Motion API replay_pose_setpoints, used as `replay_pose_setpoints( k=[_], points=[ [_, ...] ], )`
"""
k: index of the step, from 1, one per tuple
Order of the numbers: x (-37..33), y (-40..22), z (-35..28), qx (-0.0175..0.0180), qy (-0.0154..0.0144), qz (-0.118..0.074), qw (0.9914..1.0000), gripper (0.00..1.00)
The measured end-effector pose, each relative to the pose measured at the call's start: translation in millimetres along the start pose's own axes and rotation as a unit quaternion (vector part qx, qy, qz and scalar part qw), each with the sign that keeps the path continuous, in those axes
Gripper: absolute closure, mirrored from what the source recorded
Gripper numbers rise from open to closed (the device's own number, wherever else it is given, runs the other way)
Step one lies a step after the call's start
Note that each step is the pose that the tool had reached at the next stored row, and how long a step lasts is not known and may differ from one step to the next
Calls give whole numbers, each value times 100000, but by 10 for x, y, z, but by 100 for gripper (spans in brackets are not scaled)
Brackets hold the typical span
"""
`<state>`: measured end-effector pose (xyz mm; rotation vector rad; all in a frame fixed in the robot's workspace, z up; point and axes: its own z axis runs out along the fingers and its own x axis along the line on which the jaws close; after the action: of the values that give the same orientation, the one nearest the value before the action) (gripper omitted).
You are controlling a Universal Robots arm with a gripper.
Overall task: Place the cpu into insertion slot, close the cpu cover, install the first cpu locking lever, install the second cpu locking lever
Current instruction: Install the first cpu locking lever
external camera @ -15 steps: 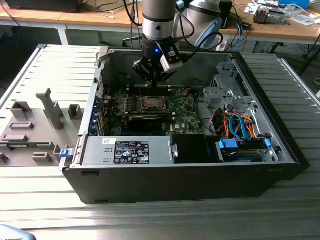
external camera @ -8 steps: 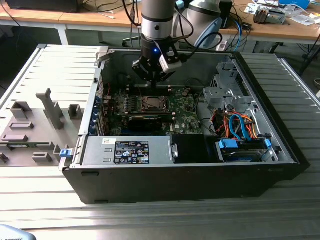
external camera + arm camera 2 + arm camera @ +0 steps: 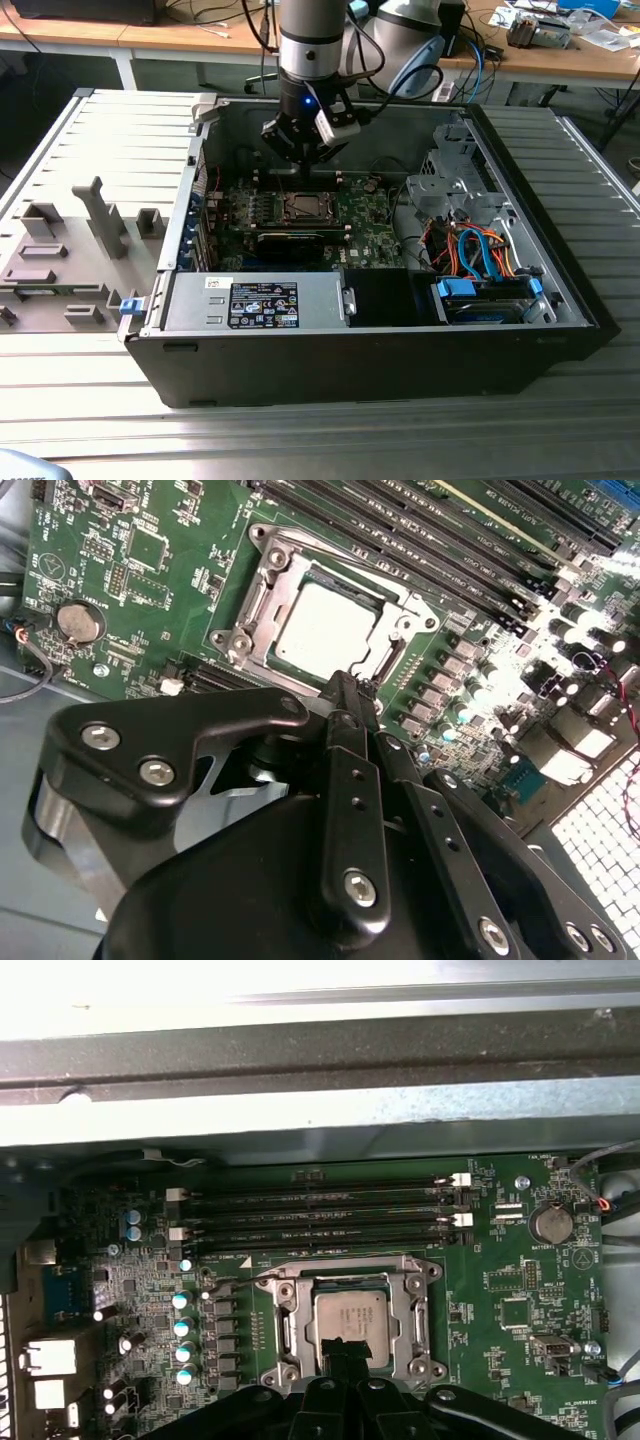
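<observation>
I see the cpu [image 3: 325, 630] seated flat in the insertion slot [image 3: 282, 1332] on the green motherboard [image 3: 150, 575], its silver top exposed. The cpu cover [image 3: 268, 585] lies down around the cpu as a metal frame. The gripper [image 3: 345, 685] hangs just above the slot's edge, tips nearly over the cpu's near side; the jaws are pressed together and hold nothing. In the exterior view, the gripper [image 3: 303, 150] sits inside the open computer case [image 3: 560, 290], above the slot.
</observation>
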<state>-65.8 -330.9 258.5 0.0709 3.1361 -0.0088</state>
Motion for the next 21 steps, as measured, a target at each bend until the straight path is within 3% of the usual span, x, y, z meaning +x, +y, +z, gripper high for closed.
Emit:
replay_pose_setpoints(
  k=[21],
  points=[
    [152,-5,-1,5,1,-2,100000,89]
  ],
)
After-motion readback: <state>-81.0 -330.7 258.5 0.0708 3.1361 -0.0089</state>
